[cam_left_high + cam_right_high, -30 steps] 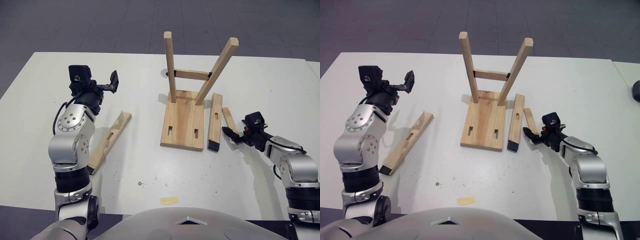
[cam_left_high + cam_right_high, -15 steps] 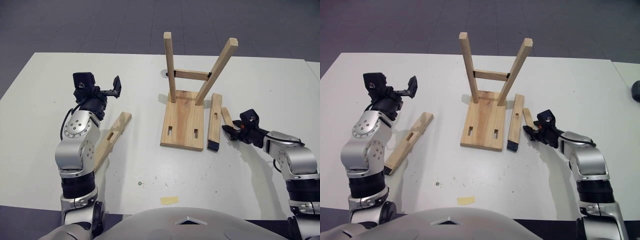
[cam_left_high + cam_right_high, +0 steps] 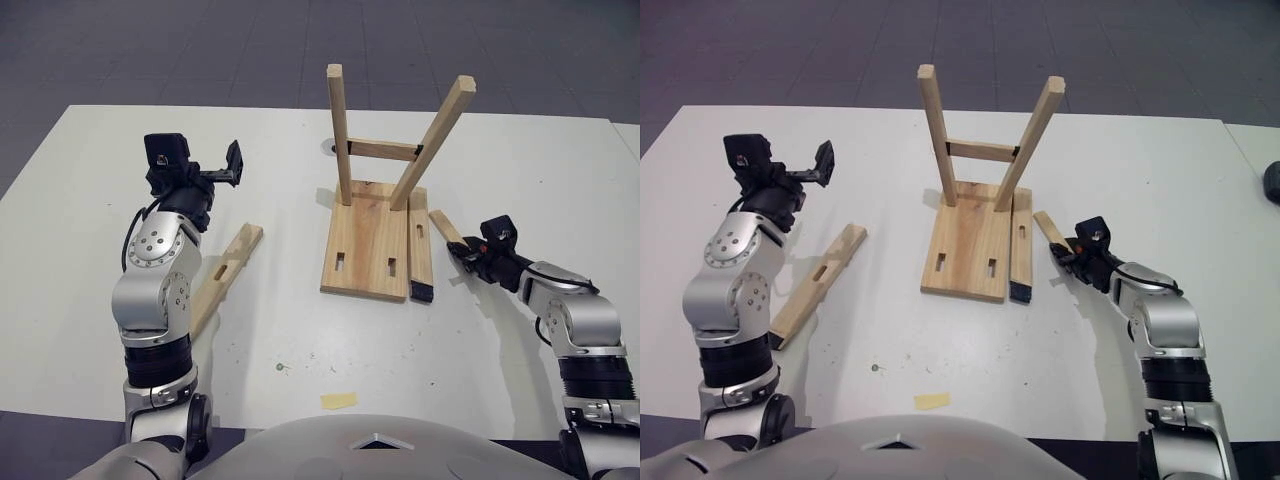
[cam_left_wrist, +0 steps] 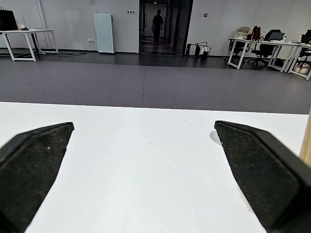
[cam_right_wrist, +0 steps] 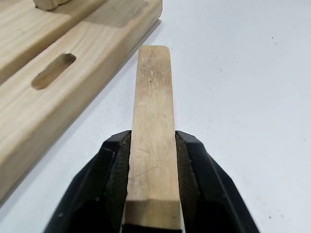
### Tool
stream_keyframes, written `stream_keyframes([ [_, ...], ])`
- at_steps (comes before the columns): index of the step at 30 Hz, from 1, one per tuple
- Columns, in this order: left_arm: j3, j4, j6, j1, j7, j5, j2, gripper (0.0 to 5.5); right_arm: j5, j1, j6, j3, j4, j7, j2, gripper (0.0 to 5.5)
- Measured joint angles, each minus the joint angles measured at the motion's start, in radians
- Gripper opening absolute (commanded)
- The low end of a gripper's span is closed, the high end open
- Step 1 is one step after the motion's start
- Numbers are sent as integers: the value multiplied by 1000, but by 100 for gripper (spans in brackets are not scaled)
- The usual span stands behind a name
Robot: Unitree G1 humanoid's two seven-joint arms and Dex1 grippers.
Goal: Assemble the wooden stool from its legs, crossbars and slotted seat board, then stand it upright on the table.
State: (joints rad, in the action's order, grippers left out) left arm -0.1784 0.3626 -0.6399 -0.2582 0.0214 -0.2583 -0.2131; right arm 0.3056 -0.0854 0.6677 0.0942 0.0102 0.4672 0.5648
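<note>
While most of the head view is white table (image 3: 520, 160), the seat board (image 3: 365, 255) is the next biggest item. It lies flat near table centre, w/ two empty slots showing at its 6 o'clock end.

From its 12 o'clock end two legs stand up. The left upright leg (image 3: 339, 130) is nearly vertical, and the right upright leg (image 3: 435, 140) leans toward 1 o'clock.

First loose leg (image 3: 420, 250) lies flat at 3 o'clock of the board, tight against its edge. It runs 12-to-6, slot facing up, dark cap at the 6 o'clock end.

Second loose leg (image 3: 228, 268) lies at 9 o'clock of the board, well apart from it. It's angled 1-to-7 and partly hidden behind the L arm.

L gripper (image 3: 230, 165) is held above the table at approx 10 o'clock of the board, fingers spread wide w/ nothing btwn them.

R gripper (image 3: 468, 254) sits low at 3 o'clock, beyond the first loose leg, clamped on one end of the held crossbar (image 3: 447, 227). The bar's free end points toward 11 o'clock, near that leg but not touching it. R wrist view shows both pads (image 5: 115, 165) pressed flat on the bar's sides.

Fitted crossbar (image 3: 383, 150) spans btwn the two upright legs, partway up.

Tape scrap (image 3: 338, 401) lies at 6 o'clock, close to the table's near edge.
</note>
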Motion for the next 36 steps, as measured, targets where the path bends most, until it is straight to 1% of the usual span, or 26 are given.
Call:
stream_keyframes([
  [7, -5, -5, 2, -16, 11, -3, 0, 540, -17, 3, -48, 27, -17, -52, -39, 130],
  [10, -22, -3, 0, -25, 14, -29, 7, 540, -33, 1, -100, 60, -35, -87, -57, 130],
  [15, -55, 11, 11, -98, 48, -102, 5, 540, -112, -109, -323, 115, -50, -210, -72, 130],
  [18, -64, 51, -15, -123, 100, -205, 6, 540, -152, -183, -480, 138, -23, -260, -76, 130],
  [19, -74, 67, -41, -137, 127, -276, 8, 540, -162, -203, -531, 137, -1, -266, -81, 130],
  [23, -133, 85, -118, -212, 176, -579, 45, 540, -163, -245, -658, 114, 97, -255, -110, 130],
  [25, -140, 78, -131, -252, 175, -662, 54, 540, -143, -264, -677, 94, 153, -236, -129, 130],
  [28, -140, 46, -140, -261, 142, -721, 78, 540, -95, -282, -674, 53, 204, -182, -147, 130],
  [31, -107, 47, -150, -260, 134, -767, 86, 540, -40, -297, -665, -24, 260, -81, -160, 130],
  [34, -85, 47, -150, -259, 123, -797, 93, 540, -24, -287, -665, -77, 270, -21, -173, 130],
  [36, -49, 47, -150, -260, 120, -796, 95, 540, -23, -263, -665, -113, 277, 6, -189, 130],
])
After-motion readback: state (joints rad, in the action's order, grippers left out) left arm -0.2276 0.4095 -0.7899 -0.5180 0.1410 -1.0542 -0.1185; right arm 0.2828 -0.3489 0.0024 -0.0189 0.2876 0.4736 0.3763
